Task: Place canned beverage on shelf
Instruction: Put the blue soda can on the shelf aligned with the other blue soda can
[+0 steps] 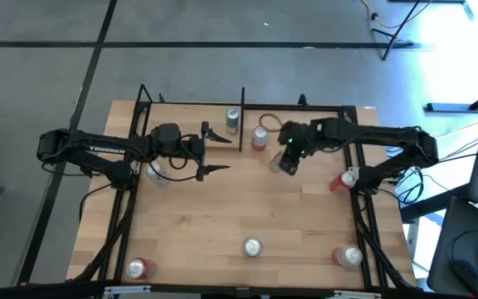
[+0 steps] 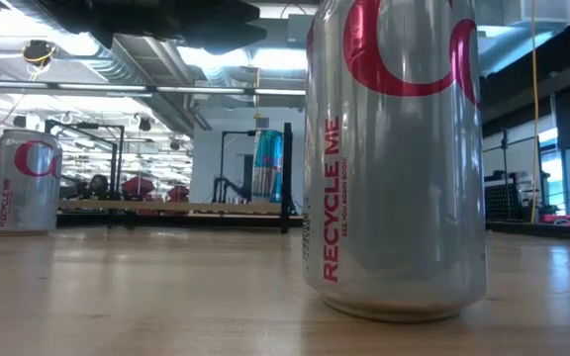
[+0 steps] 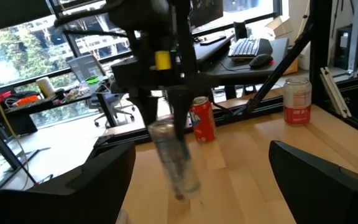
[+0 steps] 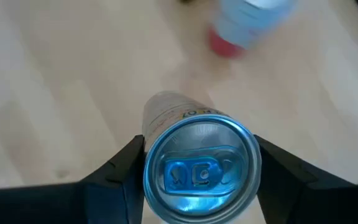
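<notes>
Right claw (image 4: pixel 194 165): clamped on a silver can (image 4: pixel 197 168), held tilted above the surface (image 1: pixel 247 208), near the shelf (image 1: pixel 305 112).
Left claw (image 1: pixel 214 152): spread wide, empty, waiting mid-surface.
Doing it well: I'd straighten the can upright before lowering, clear of the red can (image 1: pixel 260 138) and the rods.

Left fingers (image 1: pixel 216 152) apart, right fingers (image 4: pixel 129 163) clamped.

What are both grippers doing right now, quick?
Left gripper: open, holding nothing, above the table.
Right gripper: fingers shut on a silver can, lifted off the tabletop.
</notes>
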You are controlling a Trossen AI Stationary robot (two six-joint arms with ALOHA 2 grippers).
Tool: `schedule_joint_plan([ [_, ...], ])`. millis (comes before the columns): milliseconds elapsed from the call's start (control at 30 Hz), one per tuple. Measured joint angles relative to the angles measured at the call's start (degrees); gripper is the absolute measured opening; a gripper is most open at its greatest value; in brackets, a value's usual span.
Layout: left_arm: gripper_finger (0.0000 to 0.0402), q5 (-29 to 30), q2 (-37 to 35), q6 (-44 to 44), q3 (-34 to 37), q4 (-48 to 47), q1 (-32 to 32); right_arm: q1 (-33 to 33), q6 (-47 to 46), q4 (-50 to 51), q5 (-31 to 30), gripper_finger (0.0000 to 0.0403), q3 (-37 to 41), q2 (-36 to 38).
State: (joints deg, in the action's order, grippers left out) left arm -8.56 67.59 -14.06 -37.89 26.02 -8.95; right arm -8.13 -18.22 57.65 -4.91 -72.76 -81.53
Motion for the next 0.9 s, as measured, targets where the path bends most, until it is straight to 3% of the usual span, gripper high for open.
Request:
schedule_joint_plan([
  [233, 0.0355, 0.12, 0.00, 2.64, 0.00, 0.17, 0.44, 7.13, 4.11, -2.02, -1.16, 0.0206, -9.63, -10.52],
  [500, 0.0355, 3.56, 0.00, 3.41, -0.04, -1.24, 0.42, 8.07, 8.72, 4.35, 0.58, 0.0206, -24.04, -24.33],
  [900, 0.0355, 3.58, 0.00, 3.41, -0.04, -1.68, 0.42, 7.01, 11.40, 5.13, 1.46, 0.0208, -26.75, -31.83],
])
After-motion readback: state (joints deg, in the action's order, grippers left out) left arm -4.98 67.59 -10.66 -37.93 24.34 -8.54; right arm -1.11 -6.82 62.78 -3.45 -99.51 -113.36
